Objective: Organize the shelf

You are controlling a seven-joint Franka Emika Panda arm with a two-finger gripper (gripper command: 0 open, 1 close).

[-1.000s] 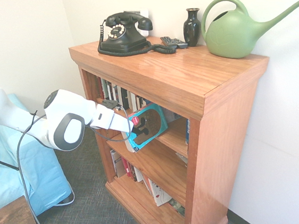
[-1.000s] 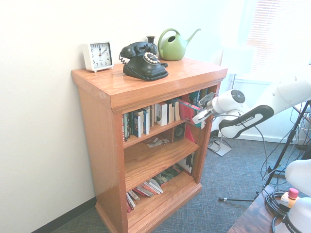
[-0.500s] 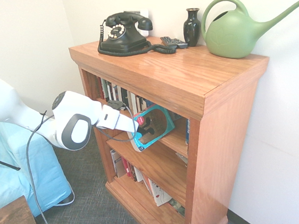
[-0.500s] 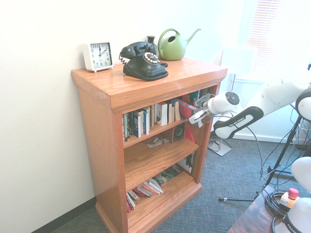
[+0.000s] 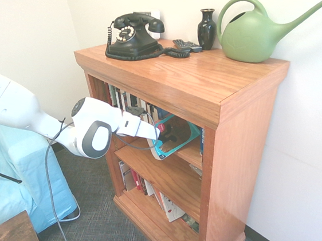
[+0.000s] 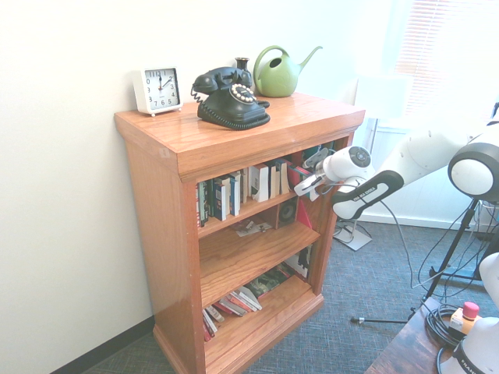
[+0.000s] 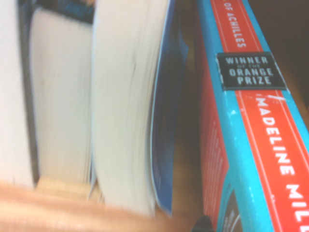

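Note:
The shelf [image 5: 211,85] is a reddish-brown wooden bookcase with a thick top and three tiers. My gripper [image 5: 155,135] is shut on a book [image 5: 176,139] with a teal-edged cover and holds it tilted in the right part of the top tier. From the other side the gripper [image 6: 304,184] reaches into the shelf [image 6: 234,136] with the book's [image 6: 299,173] red face showing. A row of upright books [image 6: 234,191] fills the tier's other end. The wrist view shows the held book's [image 7: 251,121] red and teal spine beside the pale page edges of standing books [image 7: 125,106].
On top stand a black rotary phone [image 5: 132,34], a black vase [image 5: 206,28], a green watering can [image 5: 253,35] and a white clock [image 6: 157,89]. Books lie slumped on the bottom tier [image 5: 163,204]. A blue cloth [image 5: 4,184] lies at the left.
The arm has pushed toward the shelf, carrying the book from in front of the opening into the top tier. The gripper has stayed shut on it.

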